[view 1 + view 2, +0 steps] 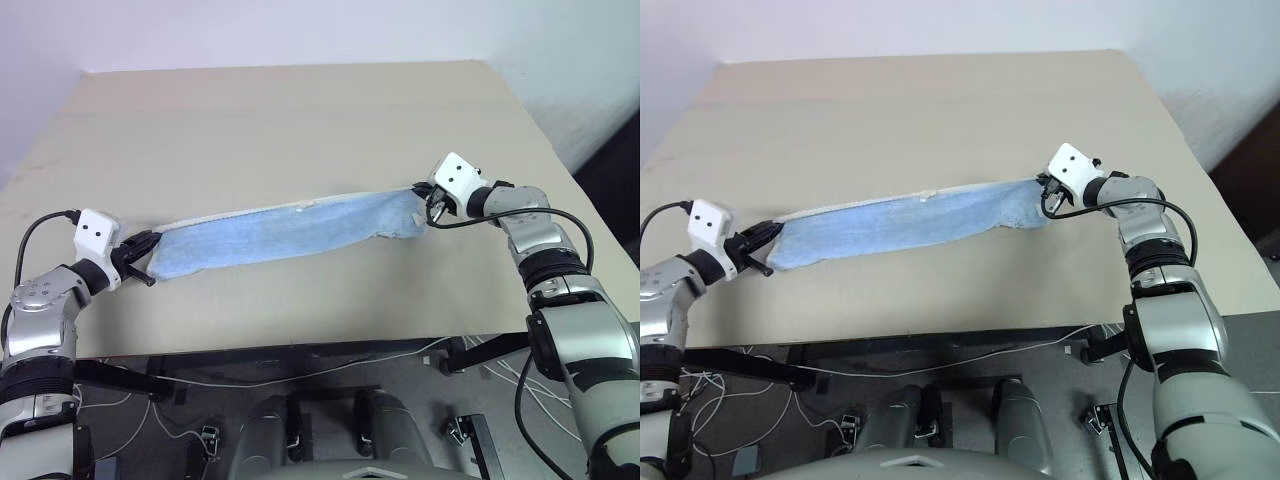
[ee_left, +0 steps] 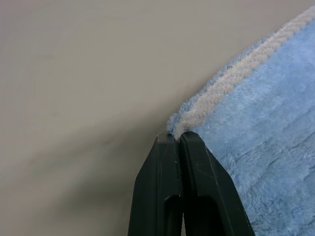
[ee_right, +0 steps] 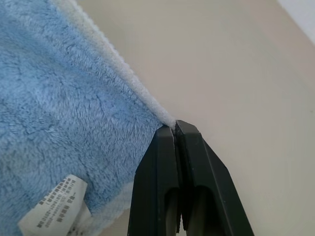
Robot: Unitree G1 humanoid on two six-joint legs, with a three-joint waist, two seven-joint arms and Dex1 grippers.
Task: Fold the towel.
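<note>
A light blue towel [image 1: 280, 232] with a white edge is stretched in a long band above the beige table [image 1: 300, 120], sagging slightly in the middle. My left gripper [image 1: 152, 243] is shut on the towel's left corner [image 2: 179, 125]. My right gripper [image 1: 428, 196] is shut on its right corner [image 3: 165, 118], where the white hem meets the black fingers. A white care label [image 3: 61, 204] hangs from the towel close to the right gripper.
The table's front edge [image 1: 300, 350] runs just below the towel, with cables [image 1: 250, 378] and a black frame beneath it. Bare tabletop stretches behind the towel to the far wall [image 1: 300, 30].
</note>
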